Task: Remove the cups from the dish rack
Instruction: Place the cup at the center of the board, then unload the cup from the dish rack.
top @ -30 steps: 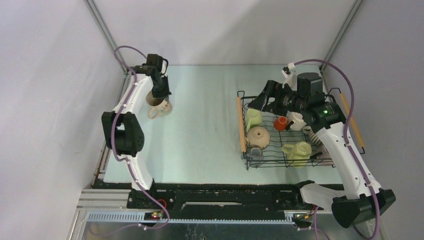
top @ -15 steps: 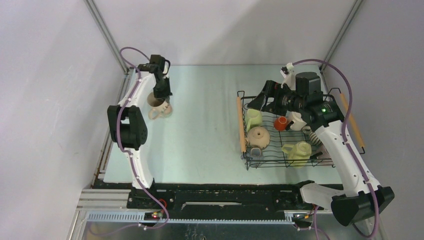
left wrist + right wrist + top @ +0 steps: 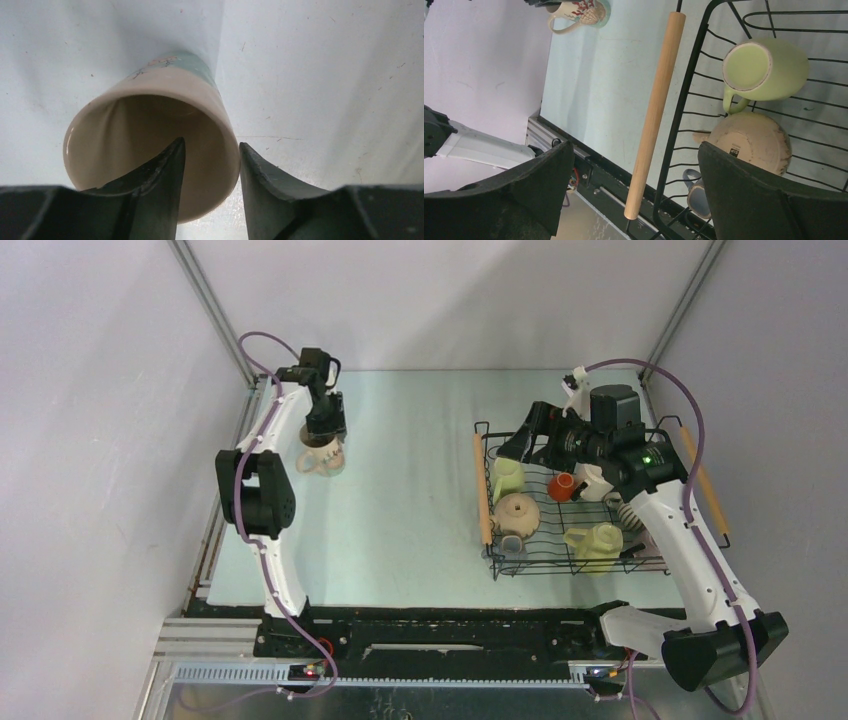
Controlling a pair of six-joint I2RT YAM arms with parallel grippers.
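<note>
Upper left: left fingers (image 3: 155,190) parted loosely astride rim of floral mug (image 3: 175,75). Centre right: right fingers (image 3: 749,200) spread wide over dish rack (image 3: 654,115), empty.

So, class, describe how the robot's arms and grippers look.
The left arm and right arm: white links, black joints, a purple cable each. The left gripper and right gripper: two dark tapered fingers. A green light glows on the right arm.

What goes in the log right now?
left gripper open around mug rim | mug on table | right gripper open over rack edge | cups in rack
</note>
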